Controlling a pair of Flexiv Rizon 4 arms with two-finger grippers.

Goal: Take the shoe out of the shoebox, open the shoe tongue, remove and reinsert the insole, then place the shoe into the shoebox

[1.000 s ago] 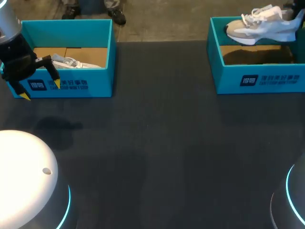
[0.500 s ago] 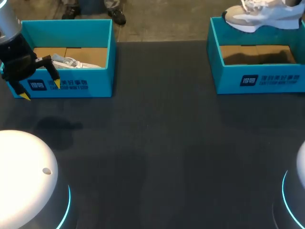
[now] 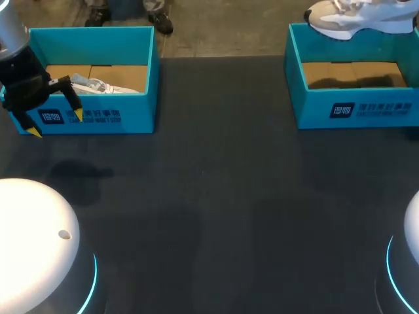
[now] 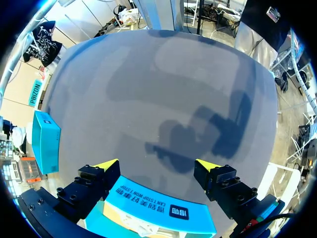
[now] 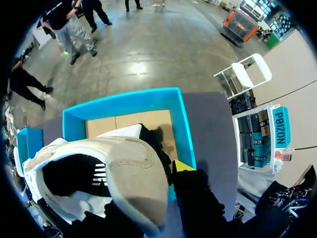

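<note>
A white and beige shoe (image 3: 357,16) hangs in the air over the far side of the right teal shoebox (image 3: 357,108), whose cardboard floor lies bare. In the right wrist view my right gripper (image 5: 171,171) is shut on the shoe's (image 5: 104,173) heel collar; one yellow fingertip (image 5: 184,165) shows outside the heel, and the box (image 5: 181,124) lies below. My left gripper (image 3: 55,123) is open, hovering in front of the left teal shoebox (image 3: 98,108), which holds a second white shoe (image 3: 98,85). Its fingers (image 4: 106,164) both hang on the near side of that box's front wall (image 4: 158,210) without touching.
Dark table surface stretches between and in front of the two boxes. My arms' white bases stand at the near left corner (image 3: 33,248) and near right corner (image 3: 409,261). The right box (image 4: 45,141) also shows at the left side of the left wrist view.
The shoe has risen out of the right box and moved toward the far edge, held by my right gripper. The left arm has not moved.
</note>
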